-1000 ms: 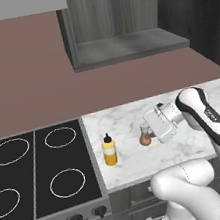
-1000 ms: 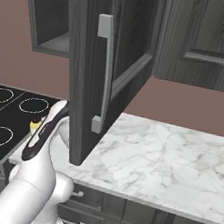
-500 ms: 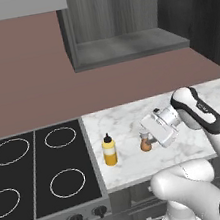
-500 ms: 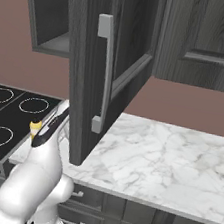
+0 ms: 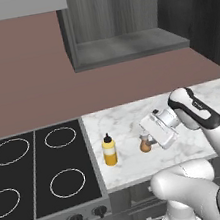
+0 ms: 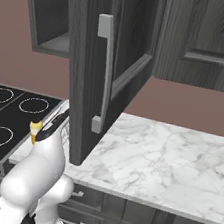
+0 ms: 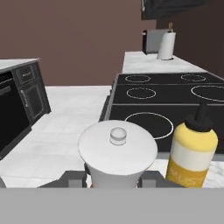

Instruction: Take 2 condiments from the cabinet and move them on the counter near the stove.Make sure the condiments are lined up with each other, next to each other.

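Observation:
The small brown shaker with its white top sits between my fingers, low over the white marble counter; whether it touches the slab I cannot tell. My gripper is shut on the shaker. The yellow squeeze bottle stands upright just left of it, near the stove edge. In the right base view the bottle shows partly past my arm. The dark grey cabinet hangs open above, its shelf bare.
The cabinet's open door juts out over the counter right beside my arm. A paper towel roll and a grey appliance stand on the counter beyond the stove. Free marble stretches to the right.
My gripper has come down and slightly left with the shaker, bringing it lower toward the counter beside the yellow bottle. The bottle has stayed put.

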